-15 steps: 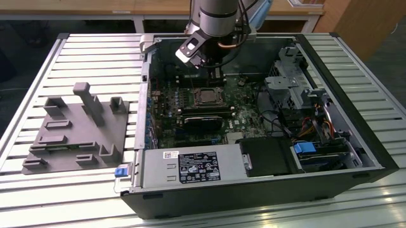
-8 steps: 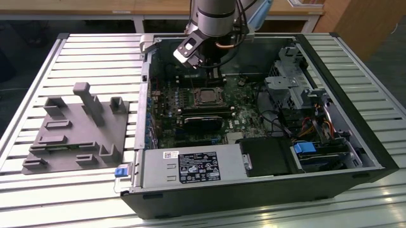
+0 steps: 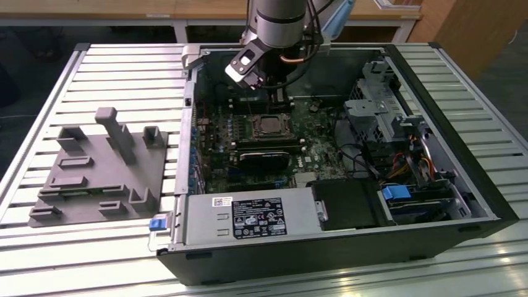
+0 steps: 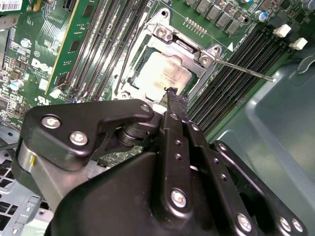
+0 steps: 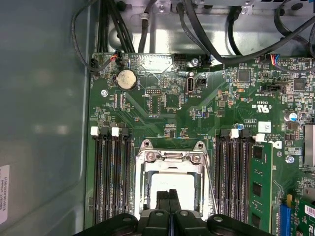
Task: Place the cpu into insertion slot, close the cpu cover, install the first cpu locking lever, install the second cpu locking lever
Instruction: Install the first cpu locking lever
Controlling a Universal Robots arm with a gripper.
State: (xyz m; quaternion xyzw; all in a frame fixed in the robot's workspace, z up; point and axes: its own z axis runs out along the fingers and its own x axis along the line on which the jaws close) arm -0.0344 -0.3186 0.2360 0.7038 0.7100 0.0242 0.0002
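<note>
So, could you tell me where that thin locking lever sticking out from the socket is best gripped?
Probably grip the locking lever near its free end, which juts out over the memory slots, away from the cpu cover. Come from above, clamping across the rod: it is thin, straight, and hinged at the socket corner.

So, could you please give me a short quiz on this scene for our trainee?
1. True or false: the gripper holds the cpu.
2. The gripper hangs above: A the cpu, B the drive bay, C the grey fixture.
3. Is the cover raised or down?
Key: 1 false; 2 A; 3 down, flat over the cpu.
</note>
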